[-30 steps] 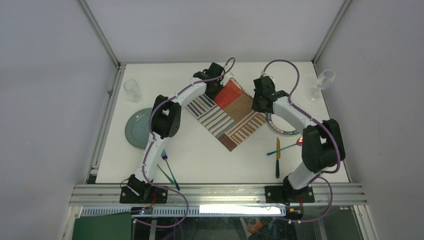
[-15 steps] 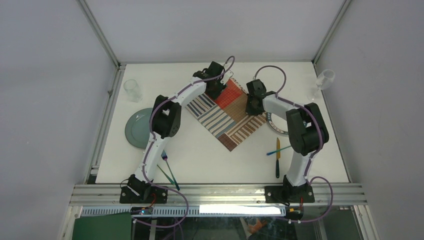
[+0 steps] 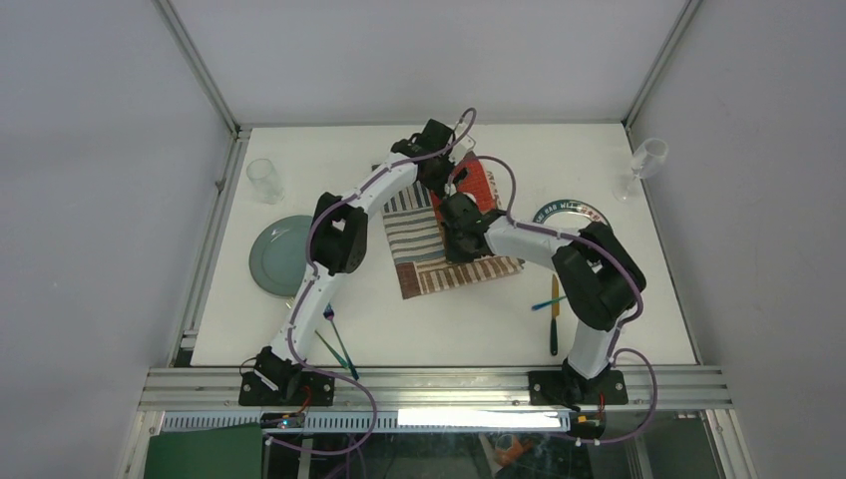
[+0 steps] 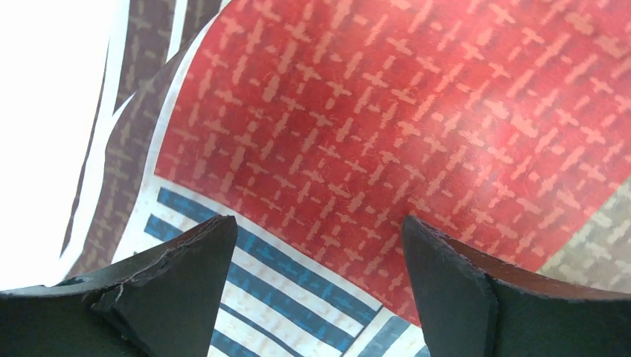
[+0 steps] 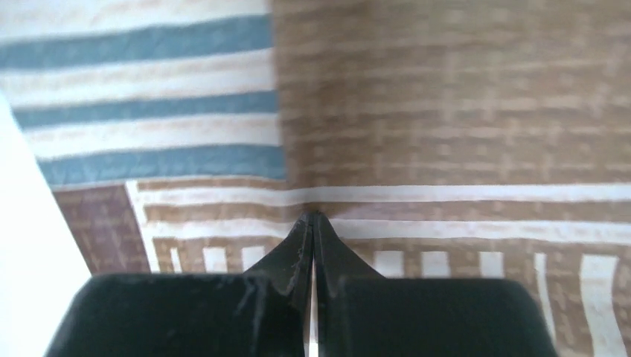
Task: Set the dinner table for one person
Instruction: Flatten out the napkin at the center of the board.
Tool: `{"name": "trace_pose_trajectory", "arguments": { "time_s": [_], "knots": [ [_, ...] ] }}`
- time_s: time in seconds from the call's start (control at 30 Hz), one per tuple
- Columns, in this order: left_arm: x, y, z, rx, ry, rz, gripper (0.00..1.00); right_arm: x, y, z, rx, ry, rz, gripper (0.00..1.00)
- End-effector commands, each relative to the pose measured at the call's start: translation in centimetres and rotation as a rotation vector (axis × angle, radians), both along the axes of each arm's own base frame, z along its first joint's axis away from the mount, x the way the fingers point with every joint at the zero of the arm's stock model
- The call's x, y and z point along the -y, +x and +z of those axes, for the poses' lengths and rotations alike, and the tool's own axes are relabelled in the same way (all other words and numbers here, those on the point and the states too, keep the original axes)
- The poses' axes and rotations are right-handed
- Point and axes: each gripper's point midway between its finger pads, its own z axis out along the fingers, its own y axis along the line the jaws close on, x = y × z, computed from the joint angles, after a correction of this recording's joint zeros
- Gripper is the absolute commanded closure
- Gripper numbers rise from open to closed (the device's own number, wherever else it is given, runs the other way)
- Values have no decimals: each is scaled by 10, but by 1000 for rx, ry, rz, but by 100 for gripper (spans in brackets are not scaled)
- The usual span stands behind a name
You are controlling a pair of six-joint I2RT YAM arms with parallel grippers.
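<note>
Top external view: on the dinner table [image 3: 619, 329], a tumbler [image 3: 264, 180], grey plate [image 3: 277, 254] and utensils [image 3: 334, 341] wait at left. Mid-table the placemat [image 3: 424, 264] lies askew and bare. The left gripper [image 4: 320, 230] hangs released above it and the right gripper [image 5: 312, 219] is clenched against it. Patterned plate [image 3: 571, 211], cutlery [image 3: 554, 309] and wineglass [image 3: 646, 160] are unplaced at right.

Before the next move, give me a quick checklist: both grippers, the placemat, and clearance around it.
1. left gripper released: ok. Its jaws are wide apart over the red patch of the striped patchwork placemat, with nothing between them.
2. right gripper closed: ok. It is shut, with its tips down at the mat's brown stripes.
3. Right tips pressing the mat: cannot tell.
4. Mat square to the matte white tabletop: not ok. Its near edge runs askew.
5. Mat lying flat: not ok. It is buckled at the red patch.
6. grey-green round plate clear of the mat: ok. It sits apart on the left.
</note>
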Motion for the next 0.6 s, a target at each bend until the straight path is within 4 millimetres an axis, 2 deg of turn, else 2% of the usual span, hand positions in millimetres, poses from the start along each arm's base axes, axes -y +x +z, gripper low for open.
{"name": "trace_pose_trajectory", "arguments": {
  "time_s": [0.0, 0.1, 0.2, 0.3, 0.4, 0.47, 0.57],
  "knots": [
    [45, -23, -23, -39, -37, -108, 13, -13, -40, -22, -109, -101, 18, 100],
    [54, -25, -16, -4, -20, -125, 12, -15, -33, -11, -65, -118, -4, 100],
    [57, -24, 12, 64, -6, -114, 12, -15, -25, 15, 15, -97, -24, 100],
    [54, -21, 56, 137, -17, -92, 10, -14, -21, 47, 90, -48, -38, 100],
    [44, -22, 109, 215, -36, -73, 7, -12, -23, 78, 151, 12, -39, 100],
    [35, -27, 144, 267, -42, -56, 7, -9, -27, 96, 186, 50, -30, 96],
    [17, -40, 210, 362, -76, -29, 9, 0, -40, 114, 197, 90, -29, 90]
  ]
}}
